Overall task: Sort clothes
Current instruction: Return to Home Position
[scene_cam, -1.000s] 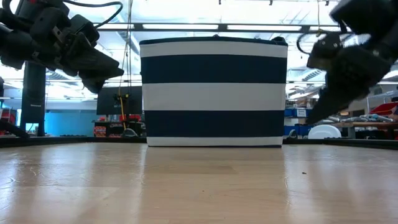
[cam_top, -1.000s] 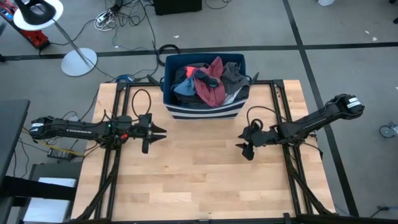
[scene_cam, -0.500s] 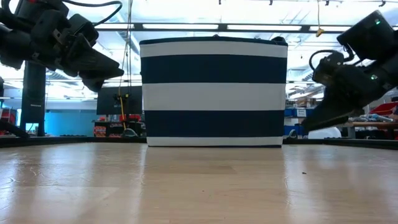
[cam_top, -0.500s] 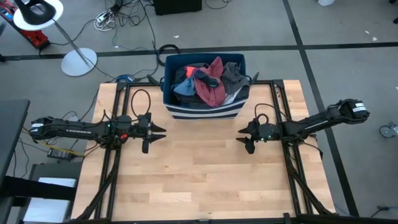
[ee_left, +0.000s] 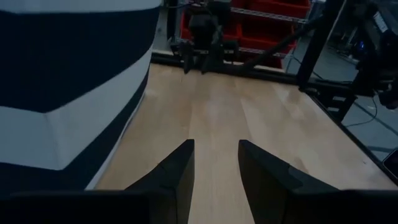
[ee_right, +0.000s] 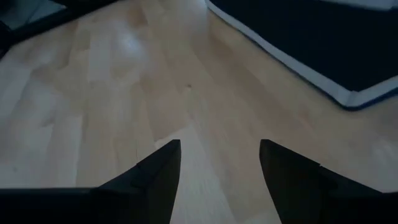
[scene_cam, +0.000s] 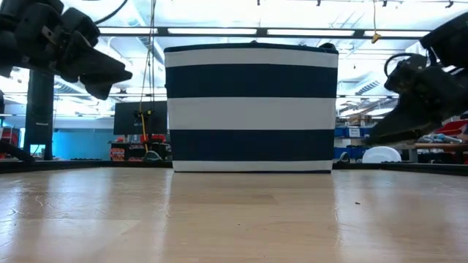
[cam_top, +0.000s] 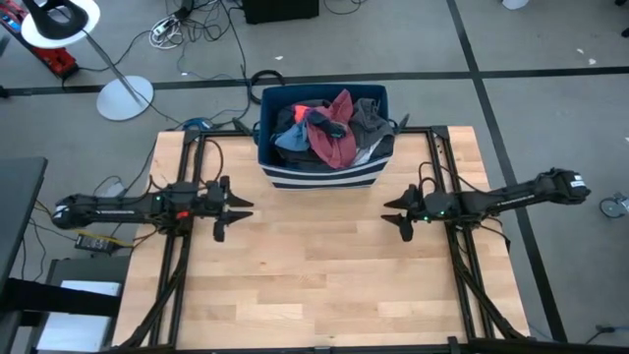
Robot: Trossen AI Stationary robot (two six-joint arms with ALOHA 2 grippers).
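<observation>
Both arms are raised and stretched over the worktop (cam_top: 314,285), one on each side. The left gripper (cam_top: 236,206) sits left of centre and the right gripper (cam_top: 393,209) right of centre, both pointing inward and both near of the striped bin (cam_top: 319,177). In the wrist views each pair of fingers is spread, with only bare wood between them, so neither arm carries anything.

The step in hand looks like the retreat to rest. To do it well, each arm should draw back along its own side, holding its height so that no fingertip scrapes the wood. It should also keep clear of the bin's near wall, which the left wrist view shows close beside that gripper. The dark frame rails and the looped cables at the worktop's edges are the likeliest things to snag. A slow, straight pull outward seems safer than a swing.

The clothes (cam_top: 329,128) are heaped inside the bin at the far middle of the worktop, and none lie on the wood. As a pile they point nowhere in particular. The heap spreads left to right, along the bin's longer side. On top, a maroon piece (cam_top: 339,138) runs roughly far to near across the pile, with a blue one (cam_top: 292,141) to its left and a grey one (cam_top: 369,116) to its right.
</observation>
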